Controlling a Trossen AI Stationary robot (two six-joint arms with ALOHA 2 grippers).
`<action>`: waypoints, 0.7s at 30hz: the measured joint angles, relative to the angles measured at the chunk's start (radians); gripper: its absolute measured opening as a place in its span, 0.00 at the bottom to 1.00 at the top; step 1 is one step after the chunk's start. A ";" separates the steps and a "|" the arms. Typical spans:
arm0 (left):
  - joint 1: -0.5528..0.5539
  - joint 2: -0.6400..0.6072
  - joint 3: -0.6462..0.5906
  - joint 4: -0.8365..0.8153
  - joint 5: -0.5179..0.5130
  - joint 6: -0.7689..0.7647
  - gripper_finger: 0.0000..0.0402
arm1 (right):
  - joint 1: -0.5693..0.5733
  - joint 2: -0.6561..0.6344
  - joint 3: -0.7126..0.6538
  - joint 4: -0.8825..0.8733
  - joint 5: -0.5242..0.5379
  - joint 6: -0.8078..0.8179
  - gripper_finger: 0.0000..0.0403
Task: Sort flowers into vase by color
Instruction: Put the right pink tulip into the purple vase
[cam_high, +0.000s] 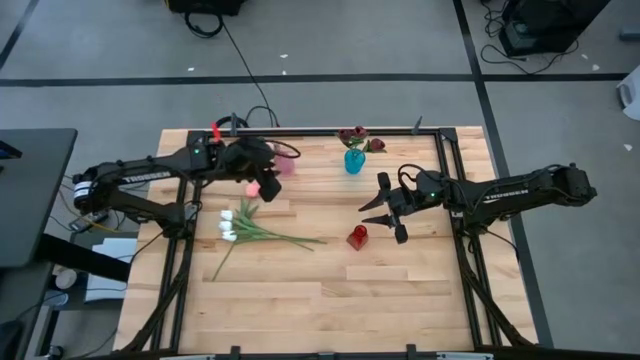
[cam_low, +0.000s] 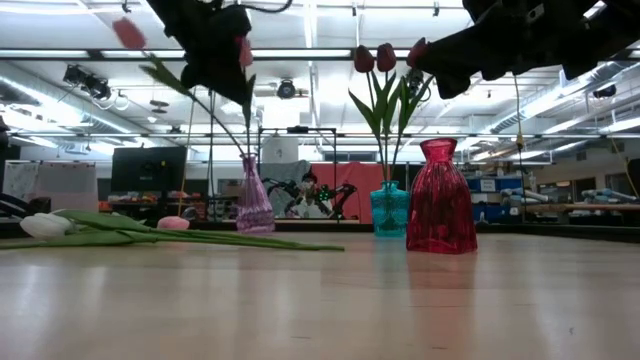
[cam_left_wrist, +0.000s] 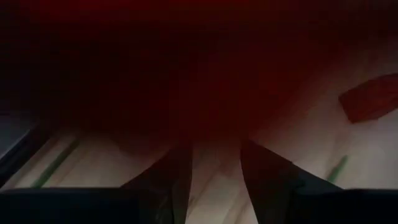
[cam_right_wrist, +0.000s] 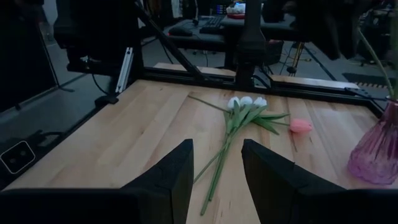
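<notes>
Already dark red tulips (cam_high: 362, 140) fill the teal vase (cam_high: 354, 160); left end effector (cam_high: 266, 178) part open and empty beside the pink vase (cam_high: 285, 162); white tulips (cam_high: 229, 226) wait; right end effector (cam_high: 382, 211) spread, empty.

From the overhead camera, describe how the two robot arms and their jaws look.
Both arms are dark, nearly black, built of jointed tubular links. The left arm and the right arm each carry white lettering along the forearm. A small green light shows on each near the wrist. The right gripper ends in two slim, pointed dark jaws. Cables cluster at the left arm's base.
</notes>
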 joint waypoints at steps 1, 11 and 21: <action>0.000 -0.001 0.000 0.020 0.005 0.003 0.35 | 0.000 0.000 0.000 0.000 0.000 -0.001 0.37; 0.017 0.000 0.063 0.080 0.018 0.065 0.34 | 0.000 0.000 0.000 0.000 0.000 0.004 0.37; 0.016 -0.005 0.073 0.239 0.134 0.098 0.34 | 0.000 0.000 0.000 0.000 0.000 0.004 0.37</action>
